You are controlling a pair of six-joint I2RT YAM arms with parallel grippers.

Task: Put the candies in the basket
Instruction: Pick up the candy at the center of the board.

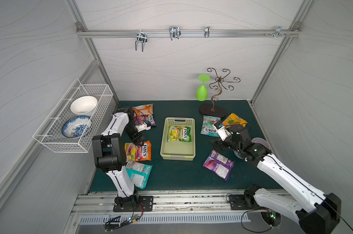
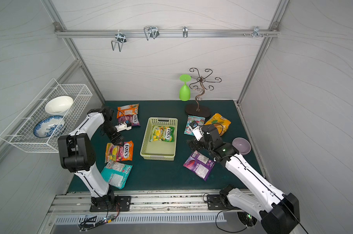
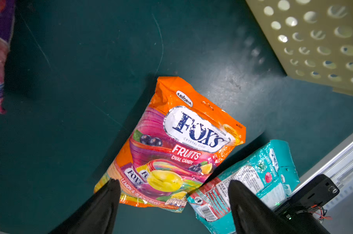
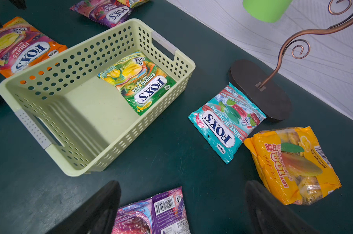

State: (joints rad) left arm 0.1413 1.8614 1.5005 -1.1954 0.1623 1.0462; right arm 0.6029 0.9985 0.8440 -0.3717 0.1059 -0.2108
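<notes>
Fingers (image 3: 108, 200) of the left gripper (image 3: 172, 183): spread wide and empty, poised over the near end of the orange Fruits packet (image 3: 177, 145); one tip above its corner, the other above the teal packet (image 3: 252, 182) lying just beside it; no contact to be made out. Fingers (image 4: 102, 204) of the right gripper (image 4: 181, 187): likewise parted, holding nothing, hanging above the purple packet (image 4: 151, 214).

Basket (image 1: 177, 151) at the middle of the tabletop (image 1: 177, 178), with one green-yellow packet (image 1: 179, 133) lying inside at its far end. Seven more outside in both top views, reckoned from the basket: orange Fruits packet at 9 o'clock; teal packet at 8; purple-pink packet (image 1: 151, 119) and second orange packet (image 1: 144, 108) at 10; Mint Blossom packet (image 1: 208, 126) near 3; yellow packet (image 1: 235, 121) at 2; purple packet at 4.

Seemingly the reach-and-grasp step for a second candy, on the left side; task barely begun.

Next, most likely: lower straight down; centre on the orange Fruits packet alone, clear of its teal neighbour; pinch the crinkled end firmly, since glossy film looks apt to slip; lift; carry toward 3 o'clock; release over the bare near half of the basket.
</notes>
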